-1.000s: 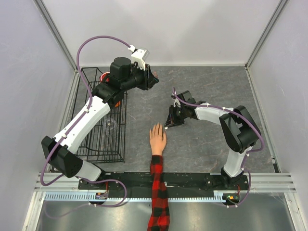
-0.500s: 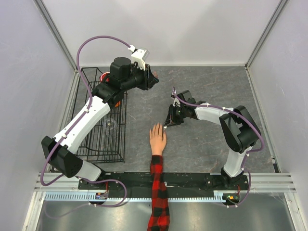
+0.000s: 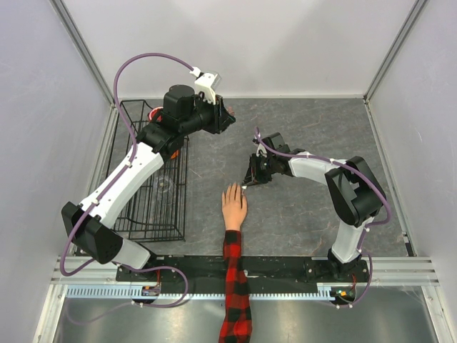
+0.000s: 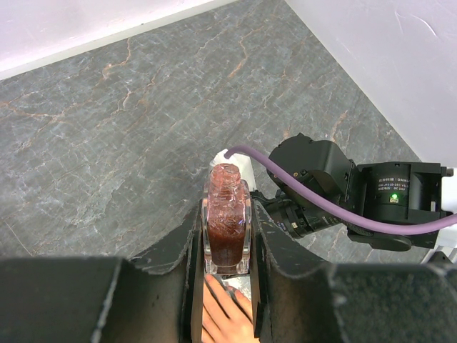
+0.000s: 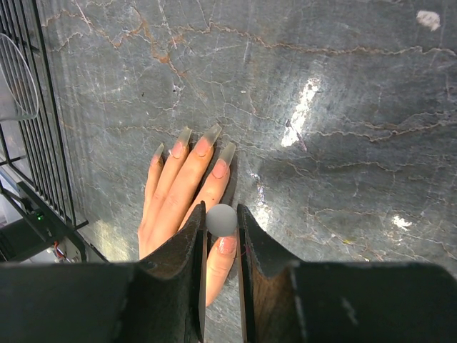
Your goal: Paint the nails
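The peach mannequin hand lies palm down, its plaid sleeve running to the near edge. Long nails tip the fingers, and the thumb nail shows just under my right gripper. That gripper is shut on a round grey brush cap, seen end on and hovering at the thumb side of the hand. Raised at the back, my left gripper is shut on an uncapped bottle of reddish-brown glitter polish. The brush itself is hidden below the cap.
A black wire rack stands at the left with a clear glass item inside. Grey stone-patterned tabletop stretches behind and right of the hand. White walls close in three sides.
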`<state>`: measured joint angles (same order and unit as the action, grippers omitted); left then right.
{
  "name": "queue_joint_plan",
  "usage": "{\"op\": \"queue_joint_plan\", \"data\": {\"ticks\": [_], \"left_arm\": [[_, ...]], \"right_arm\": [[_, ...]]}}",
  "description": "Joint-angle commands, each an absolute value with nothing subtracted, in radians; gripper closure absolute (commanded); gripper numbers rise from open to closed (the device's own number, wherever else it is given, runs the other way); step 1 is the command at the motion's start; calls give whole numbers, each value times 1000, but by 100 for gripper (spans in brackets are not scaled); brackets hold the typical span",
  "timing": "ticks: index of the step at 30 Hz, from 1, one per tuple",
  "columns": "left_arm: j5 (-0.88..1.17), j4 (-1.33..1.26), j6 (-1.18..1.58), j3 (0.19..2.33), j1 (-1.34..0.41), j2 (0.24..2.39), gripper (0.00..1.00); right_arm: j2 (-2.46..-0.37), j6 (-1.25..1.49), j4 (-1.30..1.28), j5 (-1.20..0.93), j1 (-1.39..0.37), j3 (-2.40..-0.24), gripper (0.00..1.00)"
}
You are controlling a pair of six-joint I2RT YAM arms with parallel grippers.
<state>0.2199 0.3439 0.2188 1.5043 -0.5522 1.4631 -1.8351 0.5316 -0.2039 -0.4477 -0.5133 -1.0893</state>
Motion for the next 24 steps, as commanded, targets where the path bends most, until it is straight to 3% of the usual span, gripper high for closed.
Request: {"op": "queue_joint_plan", "data": {"ticks": [1, 24], "left_arm": [[235, 324, 232, 1511, -549, 1430, 98], [230, 324, 225, 1503, -549, 1420, 98]], "right_arm": [[-1839, 538, -201, -451, -517, -1112, 100], [-1779, 525, -233, -454, -517, -1065, 100]]}}
